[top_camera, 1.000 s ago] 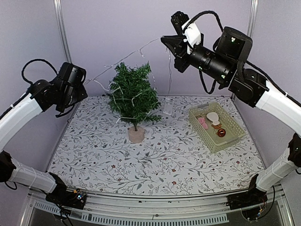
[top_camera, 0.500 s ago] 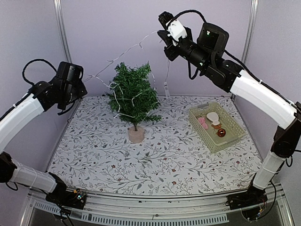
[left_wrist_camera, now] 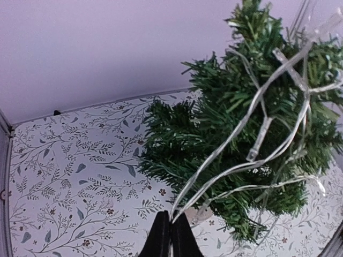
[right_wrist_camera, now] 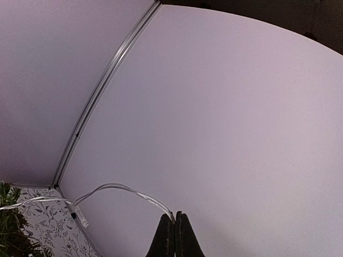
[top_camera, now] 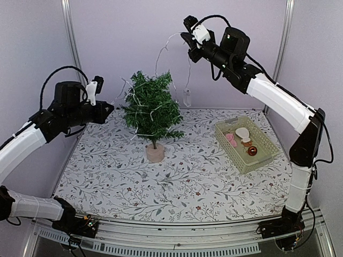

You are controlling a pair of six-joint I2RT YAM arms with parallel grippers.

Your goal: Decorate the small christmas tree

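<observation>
The small christmas tree (top_camera: pixel 151 107) stands at the back middle of the table on its pale round base (top_camera: pixel 155 153); in the left wrist view the tree (left_wrist_camera: pixel 236 123) fills the right half. A clear string of lights (top_camera: pixel 166 45) is wound over the branches and rises to my right gripper (top_camera: pixel 184 38), which is shut on it high near the back wall. Its end piece (top_camera: pixel 187 98) hangs beside the tree. My left gripper (top_camera: pixel 110 108) sits just left of the tree, shut on the light string (left_wrist_camera: pixel 225 171). The right wrist view shows the string (right_wrist_camera: pixel 123 190) leaving the shut right gripper (right_wrist_camera: pixel 174 215).
A pale green basket (top_camera: pixel 247 143) at the right holds several small ornaments, among them a pink one (top_camera: pixel 231 139) and a brown ball (top_camera: pixel 252 152). The table has a leaf-patterned cloth (top_camera: pixel 177 176). Lilac walls and metal posts (top_camera: pixel 70 43) close in the back and sides.
My right gripper swung towards the back wall, carrying the string. My left gripper moved right to the tree's left side, slackening the string there.
</observation>
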